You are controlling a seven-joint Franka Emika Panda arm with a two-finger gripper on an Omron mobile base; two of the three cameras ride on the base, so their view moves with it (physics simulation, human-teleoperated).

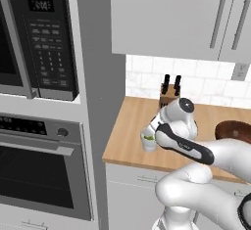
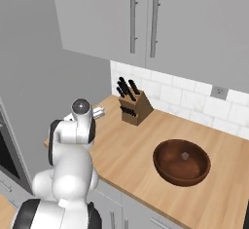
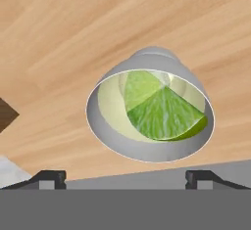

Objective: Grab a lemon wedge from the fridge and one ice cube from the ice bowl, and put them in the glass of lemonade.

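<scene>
The glass of lemonade (image 3: 149,148) stands on the wooden counter, seen from above in the hand view. A yellow-green lemon wedge (image 3: 164,114) lies inside it in the pale liquid. My gripper (image 3: 125,177) hovers just over the glass, open, its fingertips (image 3: 49,177) spread wide with nothing between them. From the left base view the glass (image 1: 148,141) sits near the counter's left front corner, with the hand right above it. The dark brown ice bowl (image 2: 182,163) rests further right and holds a small ice cube (image 2: 185,156). The fridge is out of view.
A knife block (image 2: 133,107) stands against the tiled back wall. A microwave (image 1: 41,38) and an oven (image 1: 41,170) fill the tall unit left of the counter (image 1: 130,141). Wall cupboards (image 2: 141,18) hang overhead.
</scene>
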